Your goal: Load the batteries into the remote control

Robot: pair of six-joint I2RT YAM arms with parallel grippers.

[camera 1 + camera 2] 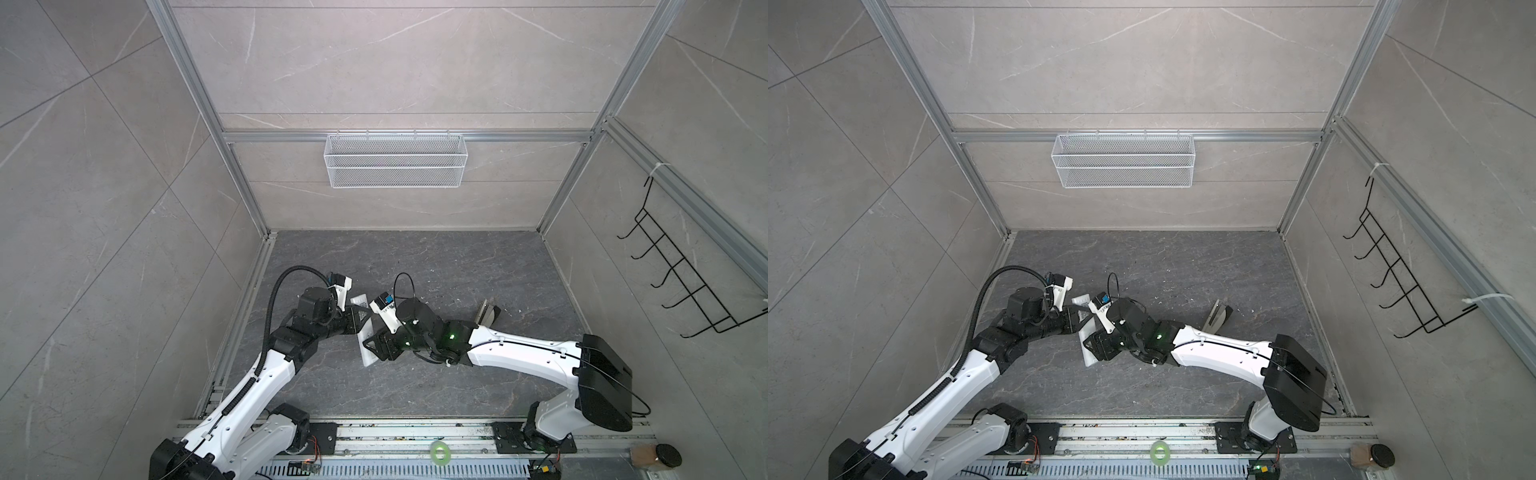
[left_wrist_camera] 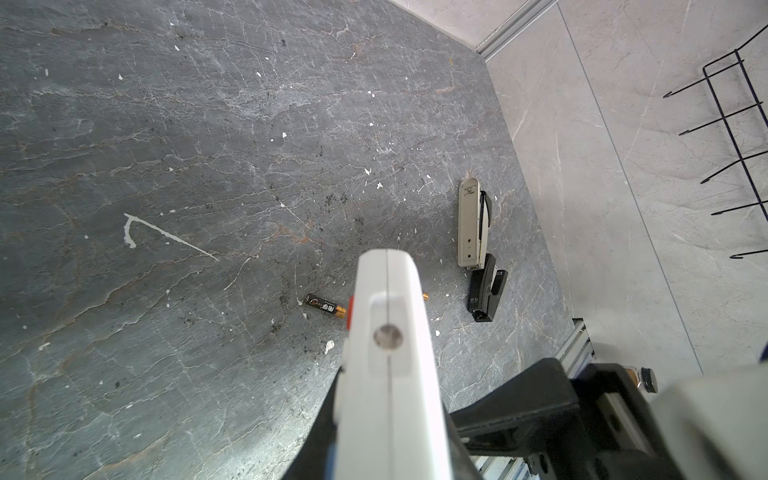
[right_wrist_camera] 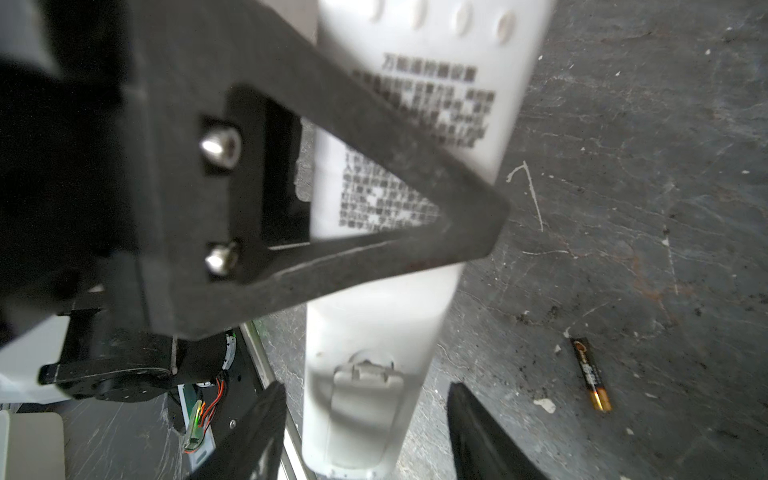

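Note:
The remote control [image 1: 367, 354] is a long white bar held off the dark floor, back side showing with a printed label [image 3: 415, 124] and a latched cover [image 3: 368, 386] at its end. My left gripper [image 1: 353, 322] is shut on it toward one end; in the left wrist view the remote [image 2: 386, 324] sticks out end-on between the fingers [image 2: 451, 419]. My right gripper [image 3: 365, 419] is open, its fingers standing either side of the cover end with gaps. One battery [image 2: 326, 306] [image 3: 592, 374] lies on the floor. A second battery's gold tip [image 2: 425, 296] peeks past the remote.
A stapler [image 1: 487, 316] [image 2: 471, 224] lies opened out on the floor to the right of the arms. A white wire basket [image 1: 395, 160] hangs on the back wall and a black hook rack [image 1: 681, 274] on the right wall. White crumbs dot the floor.

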